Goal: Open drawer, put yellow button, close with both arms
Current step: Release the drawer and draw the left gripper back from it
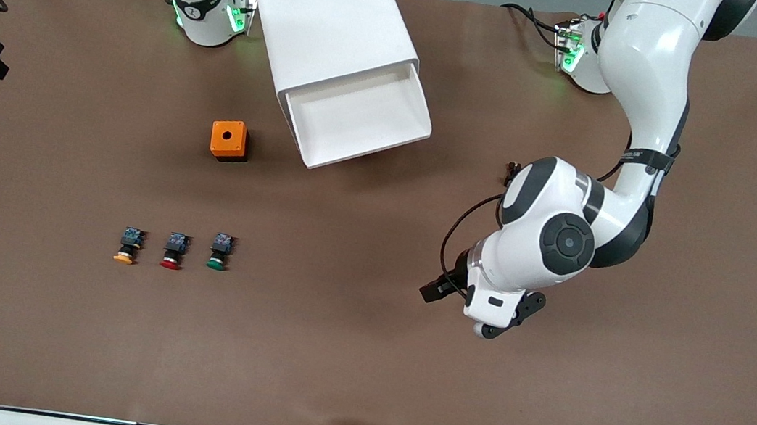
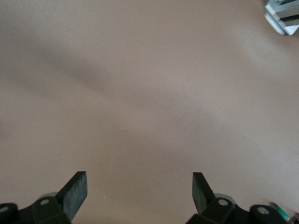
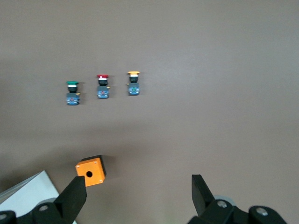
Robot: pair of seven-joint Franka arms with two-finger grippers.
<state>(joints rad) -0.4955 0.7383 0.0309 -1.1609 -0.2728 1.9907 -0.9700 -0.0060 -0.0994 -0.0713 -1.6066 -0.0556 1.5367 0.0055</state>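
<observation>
White and already pulled open, the drawer (image 1: 361,119) sat at the upper middle of the front view. The yellow button (image 1: 128,245) lay at the lower left, first in a row beside a red button (image 1: 174,251). The right gripper (image 3: 139,196) hung wide open, high over the table (image 1: 359,356). The left gripper (image 2: 139,189), lower right, was also wide, over bare table. To do it well, the right gripper should drop straight over the yellow one and miss the red.

Even overhead light, soft shadows, blurred left wrist view.
</observation>
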